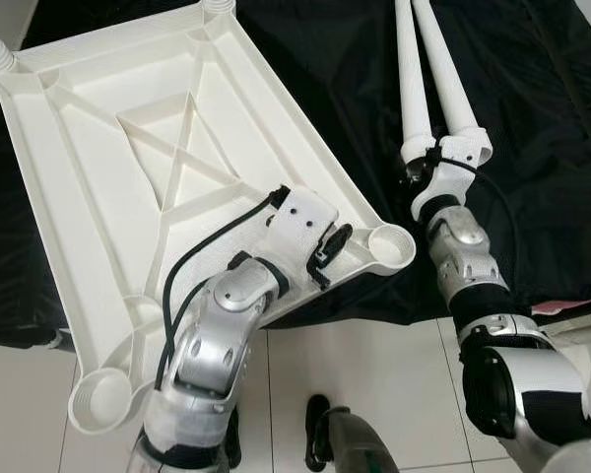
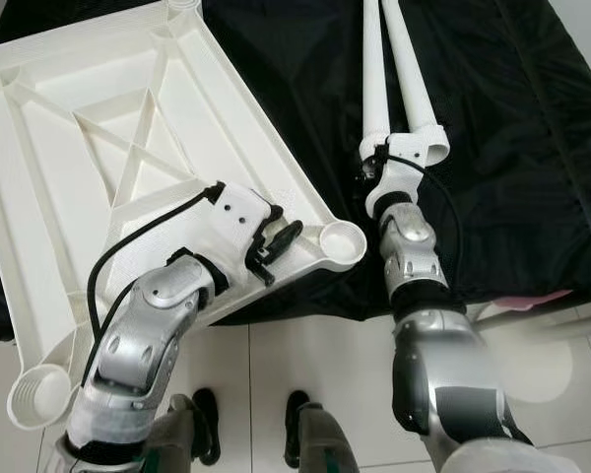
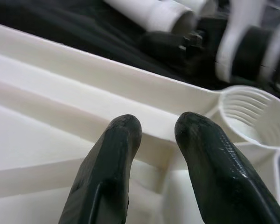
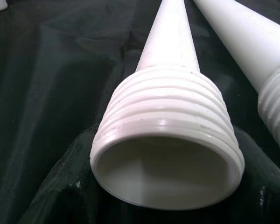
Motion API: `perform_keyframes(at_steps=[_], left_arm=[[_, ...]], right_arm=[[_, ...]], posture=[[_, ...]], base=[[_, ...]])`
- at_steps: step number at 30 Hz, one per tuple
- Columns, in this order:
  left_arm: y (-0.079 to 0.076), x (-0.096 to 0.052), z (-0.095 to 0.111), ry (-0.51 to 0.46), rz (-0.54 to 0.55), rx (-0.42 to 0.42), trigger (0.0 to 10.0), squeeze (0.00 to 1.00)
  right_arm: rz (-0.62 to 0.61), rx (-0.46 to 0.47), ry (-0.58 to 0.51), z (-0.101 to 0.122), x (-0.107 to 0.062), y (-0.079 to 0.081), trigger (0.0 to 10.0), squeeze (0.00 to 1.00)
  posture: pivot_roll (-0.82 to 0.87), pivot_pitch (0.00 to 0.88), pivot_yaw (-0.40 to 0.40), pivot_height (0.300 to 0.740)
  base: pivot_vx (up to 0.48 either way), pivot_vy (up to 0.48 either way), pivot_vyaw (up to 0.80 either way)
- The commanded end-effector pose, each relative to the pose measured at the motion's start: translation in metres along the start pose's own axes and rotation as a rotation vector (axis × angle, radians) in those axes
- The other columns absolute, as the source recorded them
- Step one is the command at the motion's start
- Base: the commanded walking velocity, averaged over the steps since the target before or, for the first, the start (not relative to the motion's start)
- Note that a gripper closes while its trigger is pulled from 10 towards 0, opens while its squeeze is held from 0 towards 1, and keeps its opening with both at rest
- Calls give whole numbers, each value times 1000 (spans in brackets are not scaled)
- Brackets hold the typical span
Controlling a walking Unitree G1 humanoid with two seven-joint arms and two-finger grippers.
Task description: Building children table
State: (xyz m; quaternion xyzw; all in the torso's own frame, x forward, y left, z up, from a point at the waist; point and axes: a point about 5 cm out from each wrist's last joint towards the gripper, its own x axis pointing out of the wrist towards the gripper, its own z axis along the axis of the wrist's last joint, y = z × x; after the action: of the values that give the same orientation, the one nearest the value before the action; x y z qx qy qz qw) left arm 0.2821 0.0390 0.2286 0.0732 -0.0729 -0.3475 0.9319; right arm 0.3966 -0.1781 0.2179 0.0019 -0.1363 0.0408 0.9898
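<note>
Head cameras looked steeply down, sharing the upturned tabletop (image 1: pixel 128 177); wrist cameras sat close along their jaws.

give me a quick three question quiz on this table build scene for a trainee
1. True or false: the table top lies upside down, ribs showing.
2. How many loose table legs lie on the black cloth?
3. Which end effector is at a threaded leg end? A) left B) right

Key:
1. True.
2. Two: one leg, another leg.
3. B: the right end effector; the left end effector is at the table top's rim beside a corner socket.
</note>
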Motion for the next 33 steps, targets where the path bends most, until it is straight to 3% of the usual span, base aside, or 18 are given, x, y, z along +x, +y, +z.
perform_keyframes(at_steps=[1,2,3,4,5,6,10,12,13,15,20,27,33], left_arm=[[6,0,-6,14,49,-64,10000,0],[8,0,-6,9,48,-80,10000,0],[12,0,-5,3,53,-90,10000,235],[12,0,-5,3,53,-90,10000,235],[14,0,-4,-5,50,-104,10000,769],[16,0,-3,-12,47,-115,10000,1000],[21,0,-1,-32,36,-128,10000,1000],[26,6,4,-51,57,-110,10000,1000],[26,6,4,-51,57,-110,10000,1000],[27,9,6,-58,67,-96,10000,0],[31,13,6,-37,90,-78,10000,0],[36,17,0,-10,100,-164,10000,0],[37,20,-2,-23,17,-279,10000,0]], right_arm=[[-2,4,49,-21,-12,2,10000,0],[-4,0,43,-21,-13,2,10000,0],[-12,-5,32,-20,-14,2,10000,0],[-12,-5,32,-20,-14,2,10000,0],[-21,-21,19,-19,-15,1,10000,0],[-27,-33,11,-19,-16,0,10000,0],[-43,-80,-26,-17,-19,0,10000,0],[-77,-173,-50,-16,-23,-3,10000,0],[-77,-173,-50,-16,-23,-3,10000,0],[-75,-189,-49,-18,-27,-4,10000,0],[-65,-146,-39,-22,-33,-6,10000,0],[-52,-132,-88,-21,-40,-2,10000,0],[-15,-157,-178,-13,-46,8,10000,0]], posture=[[76,230,-15,740],[76,230,-15,740],[74,214,-10,740],[74,214,-10,740],[74,214,-10,740],[70,203,-4,740],[60,187,2,740],[55,161,4,740],[55,161,4,740],[48,148,0,740],[32,123,2,740],[10,75,7,740],[-4,62,8,740]], base=[[0,0,0],[0,0,0],[0,0,0],[0,0,0],[0,0,0],[0,0,0],[0,0,0],[0,0,0],[0,0,0],[0,0,0],[0,0,0],[0,0,0],[0,0,0]])
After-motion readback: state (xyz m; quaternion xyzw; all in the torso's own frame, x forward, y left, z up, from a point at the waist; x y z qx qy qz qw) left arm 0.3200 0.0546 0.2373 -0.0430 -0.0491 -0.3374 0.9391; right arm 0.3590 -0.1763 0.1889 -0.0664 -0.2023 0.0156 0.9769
